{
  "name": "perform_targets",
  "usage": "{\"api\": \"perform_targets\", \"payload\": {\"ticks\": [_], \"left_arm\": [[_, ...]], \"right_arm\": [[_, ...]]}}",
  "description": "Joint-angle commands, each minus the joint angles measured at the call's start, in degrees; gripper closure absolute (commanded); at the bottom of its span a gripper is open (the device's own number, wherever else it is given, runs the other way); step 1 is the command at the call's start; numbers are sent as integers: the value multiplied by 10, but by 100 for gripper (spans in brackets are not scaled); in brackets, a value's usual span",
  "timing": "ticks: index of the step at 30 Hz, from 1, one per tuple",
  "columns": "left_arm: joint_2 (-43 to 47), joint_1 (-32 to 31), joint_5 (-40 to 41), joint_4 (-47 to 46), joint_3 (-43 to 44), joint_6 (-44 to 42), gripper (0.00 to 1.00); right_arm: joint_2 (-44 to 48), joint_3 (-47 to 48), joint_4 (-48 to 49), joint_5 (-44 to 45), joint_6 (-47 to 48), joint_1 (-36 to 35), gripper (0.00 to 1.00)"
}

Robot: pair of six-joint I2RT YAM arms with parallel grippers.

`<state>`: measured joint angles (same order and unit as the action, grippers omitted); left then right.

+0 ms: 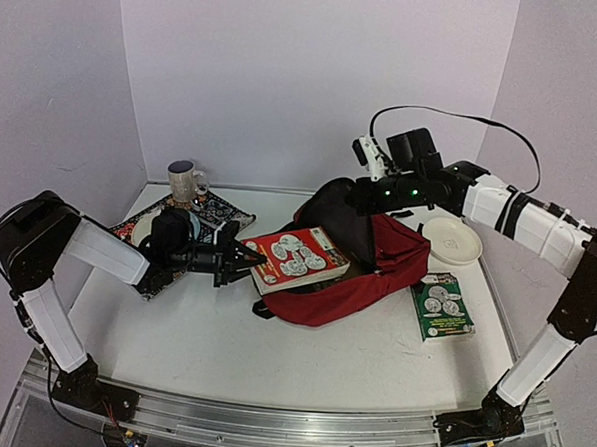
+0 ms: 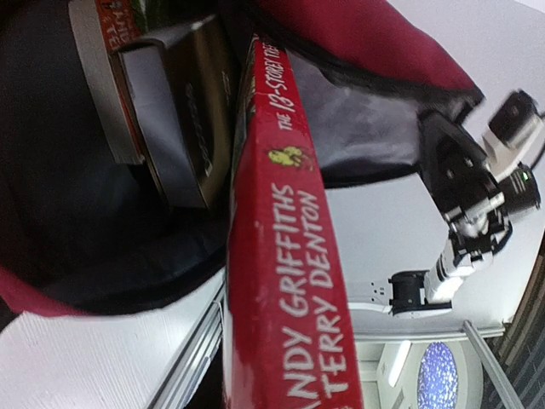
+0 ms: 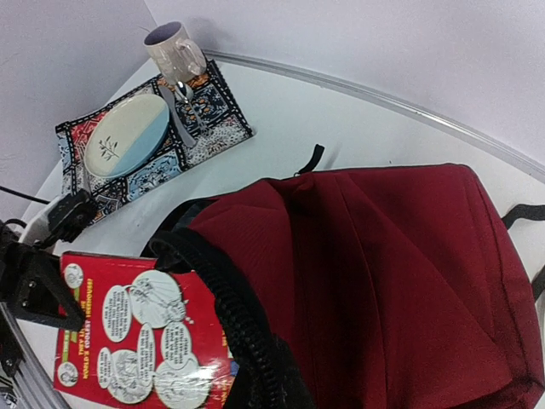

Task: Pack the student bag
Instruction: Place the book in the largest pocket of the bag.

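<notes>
White table [image 1: 222,350] carries all items. My left gripper [image 1: 245,258] clamps the red book [image 1: 297,255], whose far end lies in the mouth of the student bag [image 1: 377,263] at table centre. My right gripper [image 1: 363,194] is closed on the bag's raised zip edge.

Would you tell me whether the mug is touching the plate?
Apart: the right wrist view shows a strip of patterned placemat between the mug and the plate.
</notes>
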<state>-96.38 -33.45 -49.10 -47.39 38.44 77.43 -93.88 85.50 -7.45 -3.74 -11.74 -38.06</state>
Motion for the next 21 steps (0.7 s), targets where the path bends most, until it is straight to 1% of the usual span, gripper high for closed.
{"api": "perform_targets", "payload": {"ticks": [1, 4, 9, 14, 16, 21], "left_arm": [[-38, -2, 21, -39, 49, -8, 100], [-68, -9, 32, -39, 75, -10, 100], [-110, -40, 44, -40, 137, -6, 100], [-142, -60, 90, -40, 182, 3, 100], [-160, -69, 111, -40, 198, 5, 100], [-210, -98, 153, -40, 247, 10, 100]], "right_arm": [[39, -8, 48, -45, 10, -5, 100], [40, -11, 59, -63, 12, -7, 100], [35, -11, 70, -86, 13, -10, 100], [23, -9, 70, -97, 13, -21, 100], [17, -7, 86, -98, 12, -26, 100], [6, -2, 89, -94, 12, -37, 100]]}}
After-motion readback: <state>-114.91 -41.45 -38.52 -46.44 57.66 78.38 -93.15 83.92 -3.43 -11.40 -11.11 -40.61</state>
